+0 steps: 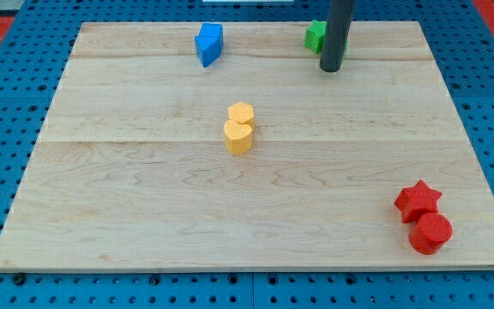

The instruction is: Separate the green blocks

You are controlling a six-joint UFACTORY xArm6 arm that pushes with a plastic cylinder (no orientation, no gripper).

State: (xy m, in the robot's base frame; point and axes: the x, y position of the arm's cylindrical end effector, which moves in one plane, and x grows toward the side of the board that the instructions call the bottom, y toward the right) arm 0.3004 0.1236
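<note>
My tip (331, 69) rests on the wooden table (144, 215) at the far side, right of centre. This arm carries no end effector, only the dark rod, so nothing is grasped. Just left of the rod and partly hidden behind it sits a green block (316, 36); its shape cannot be made out, and I cannot tell whether a second green block lies behind the rod. The tip stands just beside this green piece, on its right and slightly nearer.

Farther left along the far edge are two touching blue blocks, a cube and a triangle. Near the middle of the table, a yellow hexagonal block (241, 113) touches a yellow heart-shaped block (238, 136) just in front of it. At the near right corner, a red star block (418, 200) touches a red cylinder block (430, 233).
</note>
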